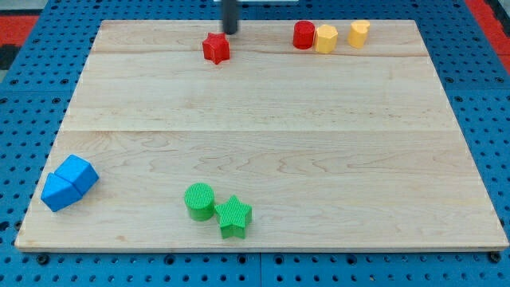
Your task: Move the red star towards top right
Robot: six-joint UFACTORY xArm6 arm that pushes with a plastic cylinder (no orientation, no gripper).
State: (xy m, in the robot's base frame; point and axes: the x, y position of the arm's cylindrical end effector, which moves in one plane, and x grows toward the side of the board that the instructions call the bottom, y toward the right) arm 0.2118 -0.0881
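The red star (215, 49) lies near the view's top, left of centre, on the wooden board (263, 135). My tip (230, 31) stands just above and to the right of the star, close to it but apart. A red cylinder (304, 35), a yellow hexagonal block (325, 38) and a yellow block (358, 33) sit in a row at the view's top right.
Two blue blocks (68, 182) lie together at the view's bottom left. A green cylinder (199, 201) and a green star (233, 216) touch each other near the bottom edge. A blue pegboard surrounds the board.
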